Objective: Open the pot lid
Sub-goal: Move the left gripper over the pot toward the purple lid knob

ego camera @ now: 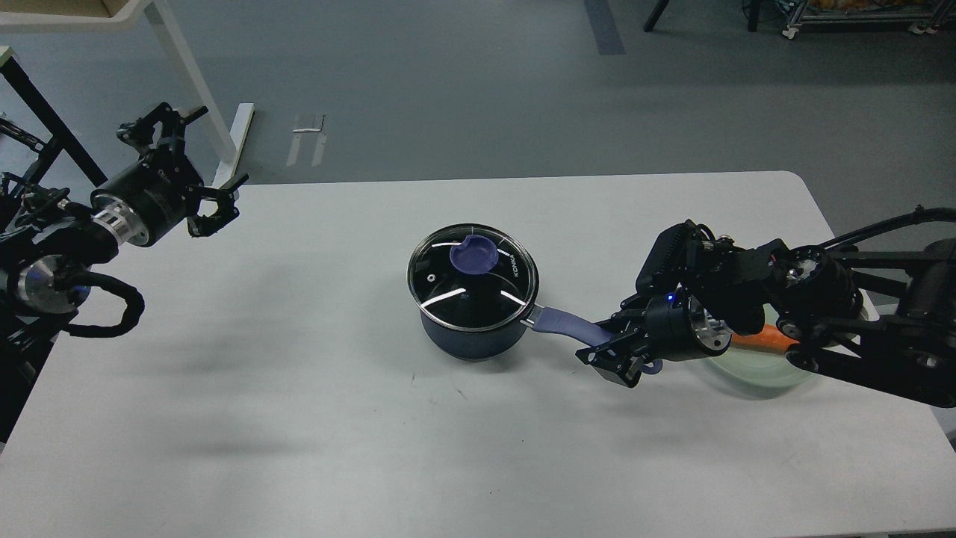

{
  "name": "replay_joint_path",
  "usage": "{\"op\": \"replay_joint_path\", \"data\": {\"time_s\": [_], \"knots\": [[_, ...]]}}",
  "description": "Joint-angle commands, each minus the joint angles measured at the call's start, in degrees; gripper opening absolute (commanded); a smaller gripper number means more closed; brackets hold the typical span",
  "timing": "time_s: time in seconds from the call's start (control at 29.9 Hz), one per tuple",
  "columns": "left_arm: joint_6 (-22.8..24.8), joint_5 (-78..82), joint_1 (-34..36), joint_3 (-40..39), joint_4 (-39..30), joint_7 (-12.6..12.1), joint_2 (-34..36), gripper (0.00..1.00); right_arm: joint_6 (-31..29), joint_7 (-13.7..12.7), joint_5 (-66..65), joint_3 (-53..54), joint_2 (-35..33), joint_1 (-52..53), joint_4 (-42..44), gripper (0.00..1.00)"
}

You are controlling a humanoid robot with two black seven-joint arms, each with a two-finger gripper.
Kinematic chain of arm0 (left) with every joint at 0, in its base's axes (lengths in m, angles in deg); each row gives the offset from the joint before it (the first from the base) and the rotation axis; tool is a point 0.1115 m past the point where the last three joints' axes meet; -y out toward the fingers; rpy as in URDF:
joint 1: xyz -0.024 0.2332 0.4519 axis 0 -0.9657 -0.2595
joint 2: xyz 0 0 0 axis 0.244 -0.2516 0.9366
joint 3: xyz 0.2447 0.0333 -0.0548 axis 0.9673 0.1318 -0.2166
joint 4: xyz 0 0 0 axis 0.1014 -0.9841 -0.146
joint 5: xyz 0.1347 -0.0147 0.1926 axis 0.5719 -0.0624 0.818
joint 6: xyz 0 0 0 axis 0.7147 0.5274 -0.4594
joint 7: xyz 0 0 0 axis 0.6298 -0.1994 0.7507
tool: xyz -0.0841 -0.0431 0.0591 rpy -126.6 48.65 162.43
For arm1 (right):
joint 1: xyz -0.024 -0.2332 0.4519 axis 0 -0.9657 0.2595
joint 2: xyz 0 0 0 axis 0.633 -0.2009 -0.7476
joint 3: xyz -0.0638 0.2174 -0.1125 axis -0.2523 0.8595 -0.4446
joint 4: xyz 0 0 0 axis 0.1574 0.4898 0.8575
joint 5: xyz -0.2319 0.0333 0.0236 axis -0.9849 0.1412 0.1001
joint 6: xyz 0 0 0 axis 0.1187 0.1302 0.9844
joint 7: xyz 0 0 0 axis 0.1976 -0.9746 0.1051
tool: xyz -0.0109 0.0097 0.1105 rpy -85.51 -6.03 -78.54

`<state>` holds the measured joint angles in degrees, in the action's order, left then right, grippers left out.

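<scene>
The dark navy pot [470, 340] stands at the middle of the white table with its purple-blue handle [560, 323] pointing right. The glass lid [448, 288] with its purple-blue knob [473, 254] sits shut on the pot. My right gripper [614, 351] is low at the handle's far end. Its fingers lie on either side of the handle and are closed onto it. My left gripper [213, 161] is open and empty, held above the table's far left corner, well away from the pot.
A pale green plate [747, 373] with an orange carrot [762, 342] lies right of the handle, mostly hidden under my right arm. A white table leg [187, 75] stands behind the left gripper. The table's right edge [844, 232] is near the plate.
</scene>
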<state>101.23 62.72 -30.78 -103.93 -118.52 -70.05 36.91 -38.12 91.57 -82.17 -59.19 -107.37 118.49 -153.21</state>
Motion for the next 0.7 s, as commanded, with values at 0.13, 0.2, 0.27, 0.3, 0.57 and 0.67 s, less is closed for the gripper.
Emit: {"op": "replay_joint_path", "data": {"time_s": [0.13,0.2,0.27,0.3,0.57,0.67], "knots": [[0.0,14.0,3.4,-0.2,-0.1,0.4,-0.6,0.99,0.0,-0.2,0.1,0.1,0.0,-0.1,0.1,0.28],[0.3,18.5,4.9,-0.2,-0.7,0.6,-0.6,0.99,0.1,-0.3,0.1,0.2,0.0,-0.1,0.1,0.27],[0.2,24.2,5.5,-0.3,-4.5,0.8,0.0,0.99,0.3,-0.5,0.2,0.3,0.0,0.0,0.2,0.25],[0.1,27.1,6.0,-0.5,-6.6,1.0,0.2,0.99,0.3,-0.6,0.2,0.4,-0.1,0.0,0.3,0.25],[-4.7,57.8,9.0,-0.3,-20.8,1.8,-2.6,0.99,0.1,-0.5,0.8,0.3,0.1,0.4,0.4,0.25],[-8.8,70.2,9.1,-0.2,-24.7,2.0,-5.6,0.99,0.1,-0.5,0.8,0.2,0.1,0.3,0.4,0.23]]}}
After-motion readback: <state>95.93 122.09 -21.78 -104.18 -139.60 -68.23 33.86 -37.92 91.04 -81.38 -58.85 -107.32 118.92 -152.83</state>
